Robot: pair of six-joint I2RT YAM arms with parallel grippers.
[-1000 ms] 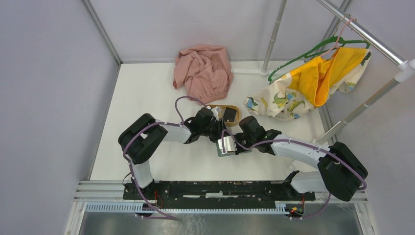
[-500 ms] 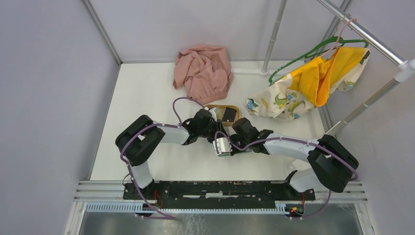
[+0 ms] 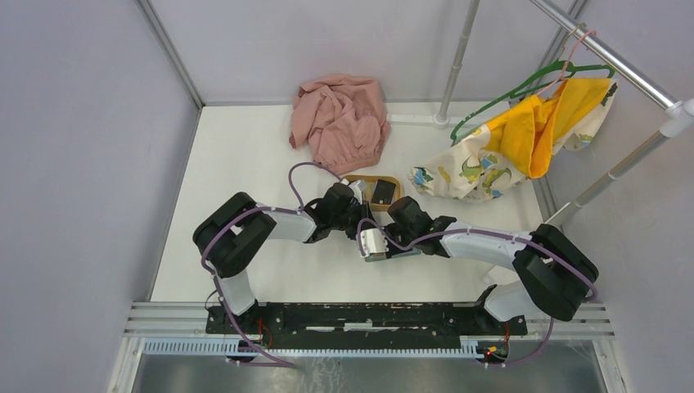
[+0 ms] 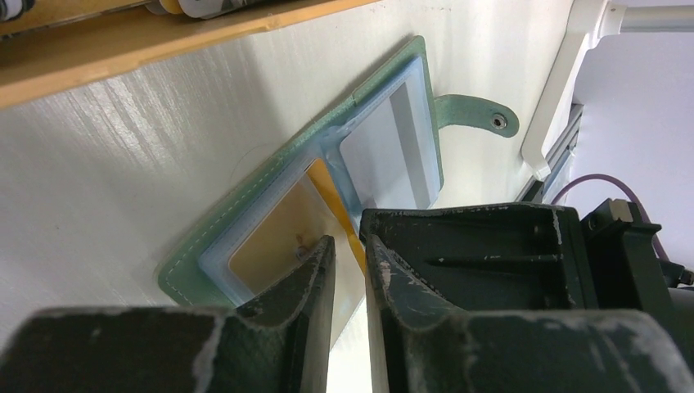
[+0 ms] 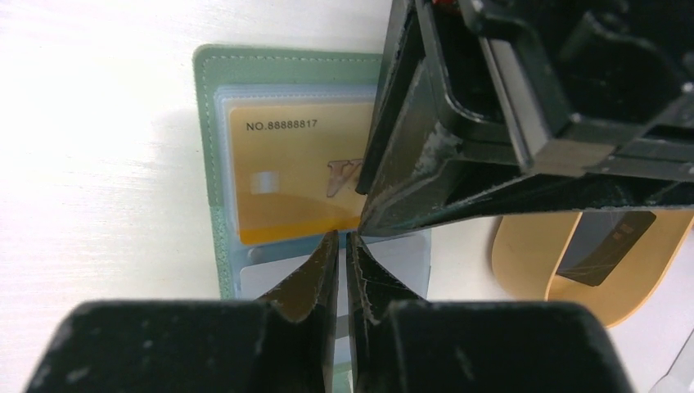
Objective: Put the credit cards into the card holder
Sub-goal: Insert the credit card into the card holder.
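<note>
Left wrist view: both grippers crowd the open card holder point(image 4: 372, 151) lying flat on the desk point(image 4: 106, 188).
From the left, the left gripper point(image 4: 348, 250) has its fingers nearly together with nothing seen between them, its tips over the gold-tan credit card point(image 4: 274, 237) that sits in a clear sleeve of the holder. The right gripper point(image 5: 342, 246) is pinched closed at that card's edge. Farther back, a black card point(image 5: 610, 244) lies in the wooden tray point(image 5: 524, 270), near the holder.
</note>
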